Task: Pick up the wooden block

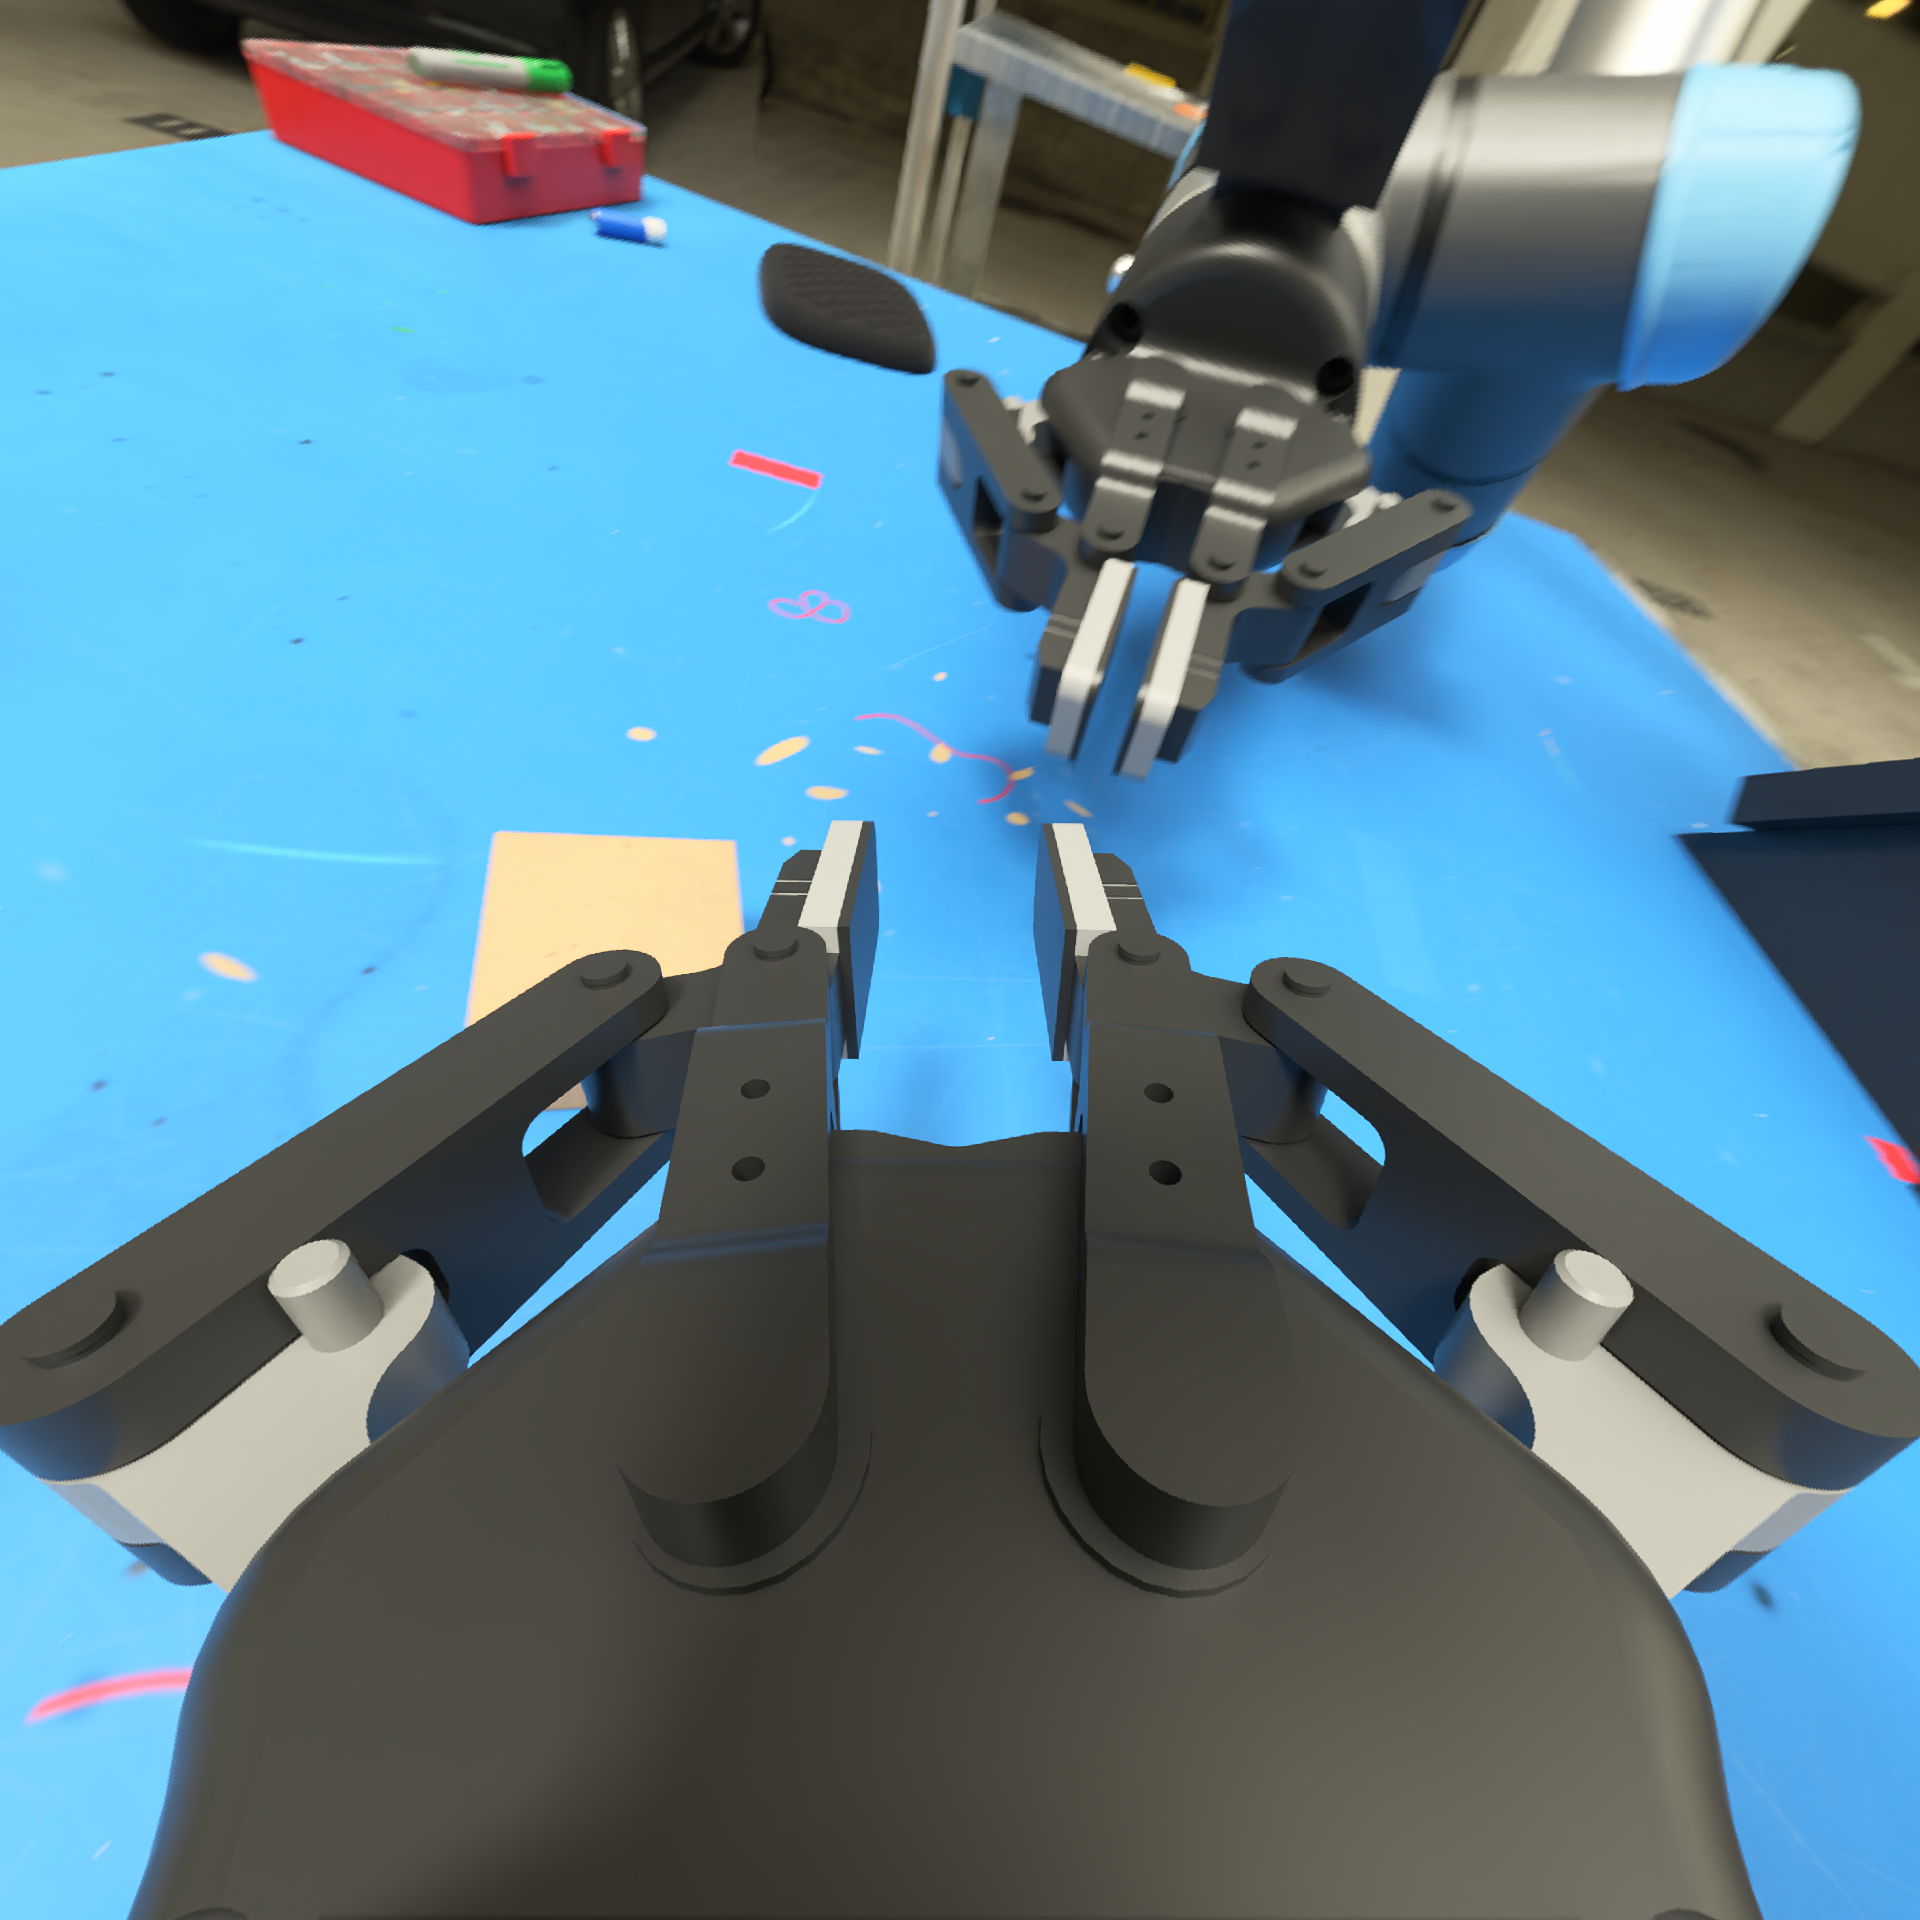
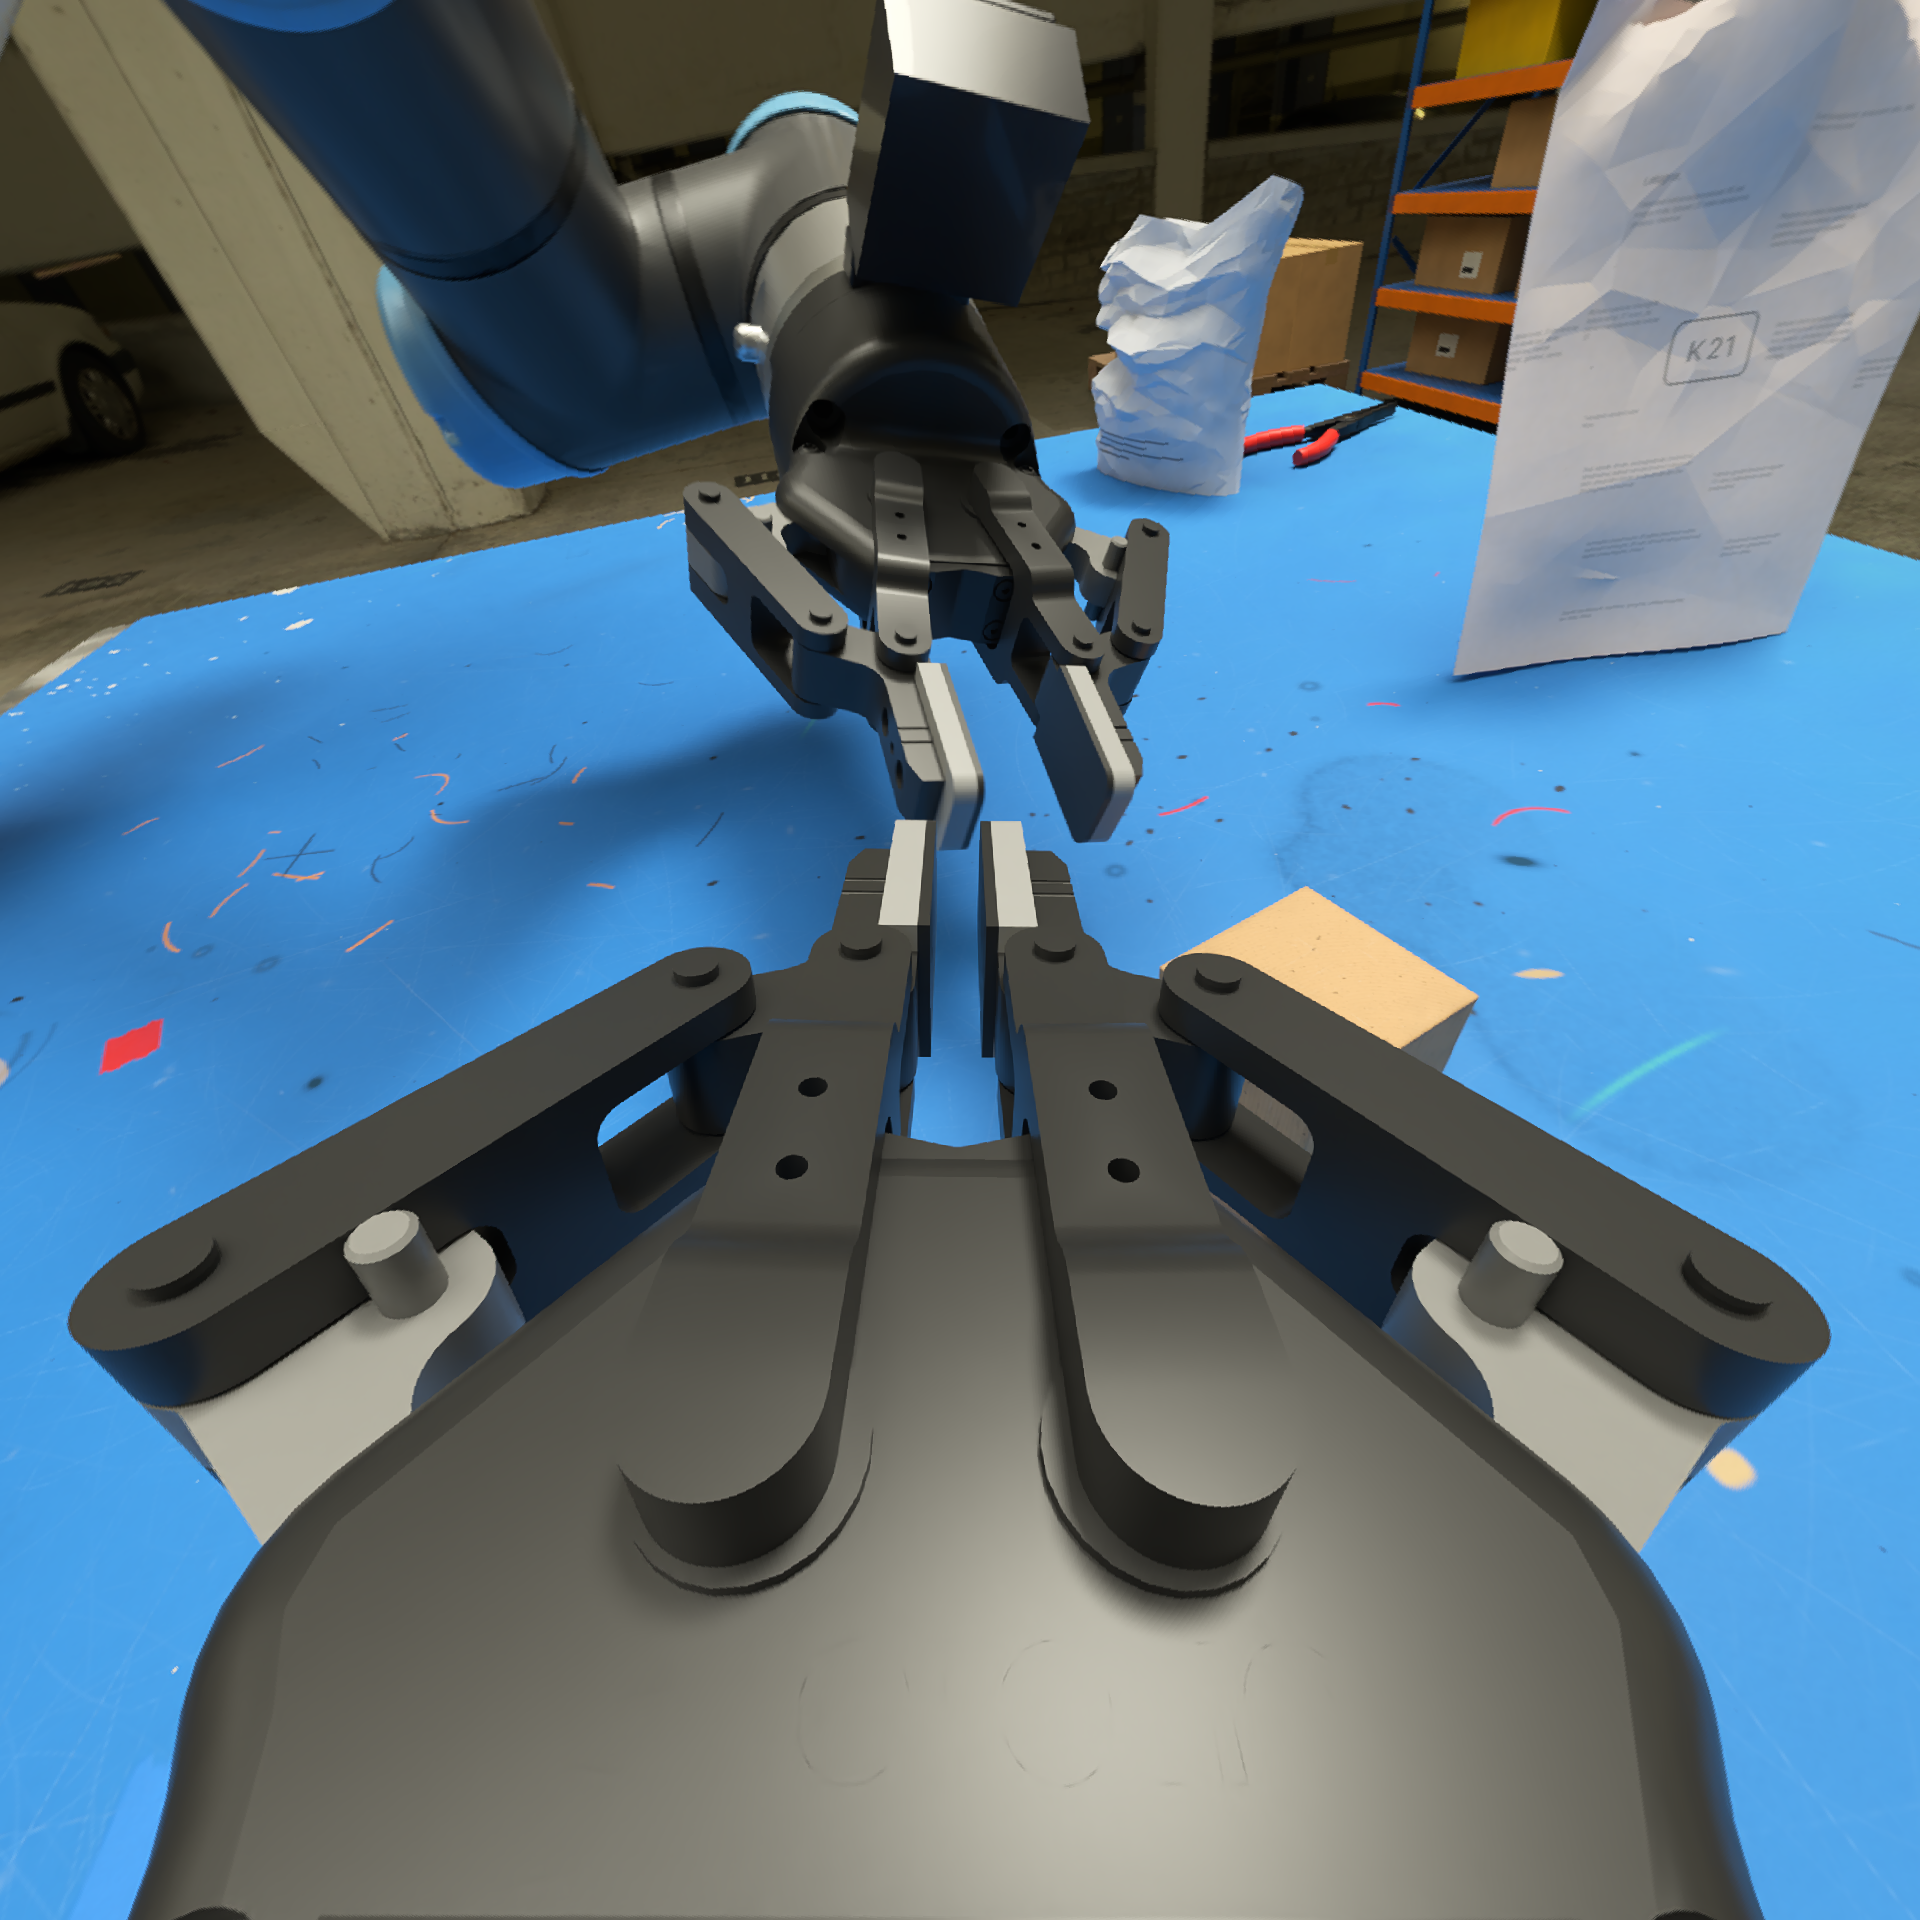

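Note:
The wooden block [image 1: 613, 914] is a tan cuboid lying on the blue table [image 1: 312, 520], just left of my left gripper [image 1: 958, 842]. It is partly hidden behind the left linkage. The left gripper is partly open and empty above the table. My right gripper [image 2: 956, 836] is nearly shut, with a narrow gap, and holds nothing. The block [image 2: 1340, 966] sits just right of the right gripper, partly behind its linkage. The two grippers face each other tip to tip: the right gripper shows in the left wrist view [image 1: 1101, 756] and the left gripper in the right wrist view [image 2: 1029, 821].
A red case [image 1: 447, 135] with a green marker [image 1: 488, 71] on it, a small blue marker [image 1: 631, 227] and a black oval pad [image 1: 842, 307] lie far off. A dark blue box [image 1: 1829, 883] stands at the right. Two white bags [image 2: 1184, 353] [image 2: 1704, 343] and red pliers [image 2: 1314, 431] stand behind.

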`<state>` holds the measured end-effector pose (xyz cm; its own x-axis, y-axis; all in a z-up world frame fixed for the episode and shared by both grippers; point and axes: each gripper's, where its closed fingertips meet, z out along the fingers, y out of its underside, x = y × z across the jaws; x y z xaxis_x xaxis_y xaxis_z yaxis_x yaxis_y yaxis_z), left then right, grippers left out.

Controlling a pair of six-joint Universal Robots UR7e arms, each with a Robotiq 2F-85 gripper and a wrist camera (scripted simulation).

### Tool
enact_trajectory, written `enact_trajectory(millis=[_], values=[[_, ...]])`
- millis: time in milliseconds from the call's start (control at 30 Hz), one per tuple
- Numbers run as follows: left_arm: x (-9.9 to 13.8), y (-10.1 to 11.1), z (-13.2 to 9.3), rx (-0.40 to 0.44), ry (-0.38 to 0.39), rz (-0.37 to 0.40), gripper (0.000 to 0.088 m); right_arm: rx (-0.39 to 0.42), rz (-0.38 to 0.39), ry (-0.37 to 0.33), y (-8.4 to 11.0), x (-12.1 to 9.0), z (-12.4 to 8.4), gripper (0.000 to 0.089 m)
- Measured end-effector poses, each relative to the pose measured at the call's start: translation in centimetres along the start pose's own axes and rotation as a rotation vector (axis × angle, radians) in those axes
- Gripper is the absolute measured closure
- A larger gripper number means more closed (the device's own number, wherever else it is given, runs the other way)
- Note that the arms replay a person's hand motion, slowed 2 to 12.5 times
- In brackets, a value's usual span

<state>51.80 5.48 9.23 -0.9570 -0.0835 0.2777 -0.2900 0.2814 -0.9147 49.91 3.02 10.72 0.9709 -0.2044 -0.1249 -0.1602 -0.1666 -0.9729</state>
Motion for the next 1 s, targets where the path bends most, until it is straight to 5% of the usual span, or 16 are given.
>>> enact_trajectory(millis=[233, 400, 1000], values=[[-4.4, 2.0, -0.9, -0.149, -0.292, 0.098, 0.0511, 0.016, 0.008, 0.06, -0.3, 1.2, -0.7, 0.0821], [-6.3, 3.7, -1.1, -0.277, -0.419, 0.164, 0.0412, 0.022, 0.019, 0.103, -0.4, 2.0, -1.2, 0.0821], [-7.3, 4.2, 0.5, -0.402, -0.404, 0.101, 0.019, 0.004, 0.045, 0.17, -0.1, 3.2, -1.7, 0.0821]])
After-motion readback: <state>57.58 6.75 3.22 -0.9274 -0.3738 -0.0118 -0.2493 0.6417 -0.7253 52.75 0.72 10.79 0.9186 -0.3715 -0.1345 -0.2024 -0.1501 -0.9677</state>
